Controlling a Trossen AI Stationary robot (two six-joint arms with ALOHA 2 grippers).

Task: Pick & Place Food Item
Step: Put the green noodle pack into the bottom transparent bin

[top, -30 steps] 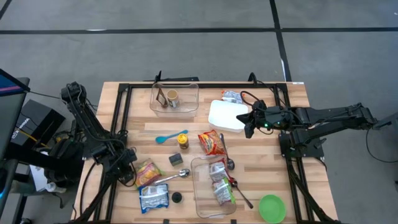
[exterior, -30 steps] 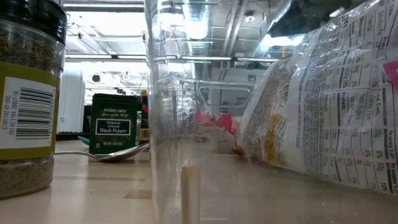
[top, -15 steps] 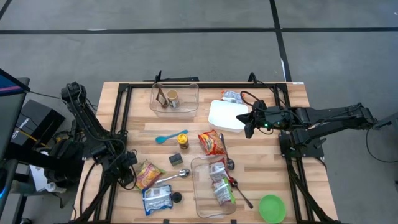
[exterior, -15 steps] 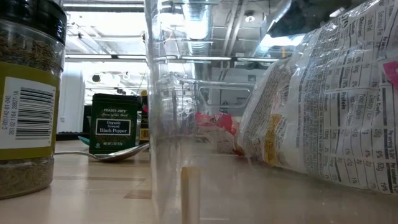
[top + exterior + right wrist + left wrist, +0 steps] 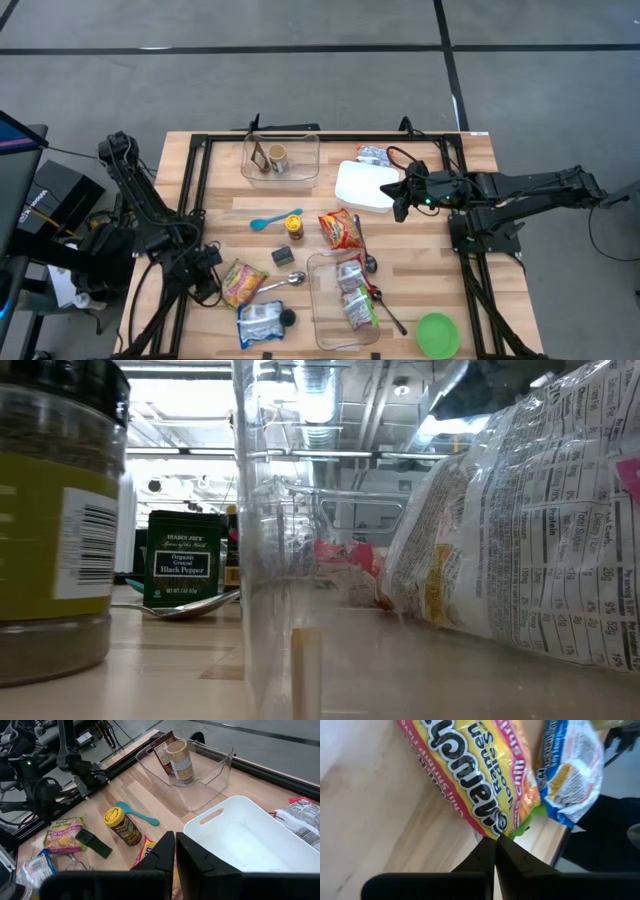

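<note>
**Grip made on the ramen packet, the carry and the drop are ahead of us**

Nearest us on the table, a blue and white food packet [image 5: 259, 322] lies at the near left edge with a small black-lidded jar [image 5: 286, 318] touching its right side, and a green bowl [image 5: 437, 334] sits at the near right corner. Between them stands a clear bin [image 5: 343, 300] already holding a few packets.

Just beyond the blue packet we find our left gripper [image 5: 213, 280], low over the left side of the table. Its fingers are pressed together on the near-left corner of the yellow ramen packet [image 5: 475, 775], pinching only the crimped edge. The packet's held edge is off the wood, so we judge the pick secured and the lift begun. With so thin a hold, it may slip once raised.

A metal spoon [image 5: 283, 283] lies just right of the packet, a second ramen packet [image 5: 341, 230] farther on, then a spice jar [image 5: 293, 226] and a blue spoon [image 5: 270, 221].

Farther still, our right gripper [image 5: 400, 198] waits closed and holding nothing at the right edge of the empty white bin [image 5: 365, 186]. At the far edge a clear bin [image 5: 281, 157] holds a jar.

What remains, as we judge it: finish the lift, carry and release; which bin is meant we cannot tell
</note>
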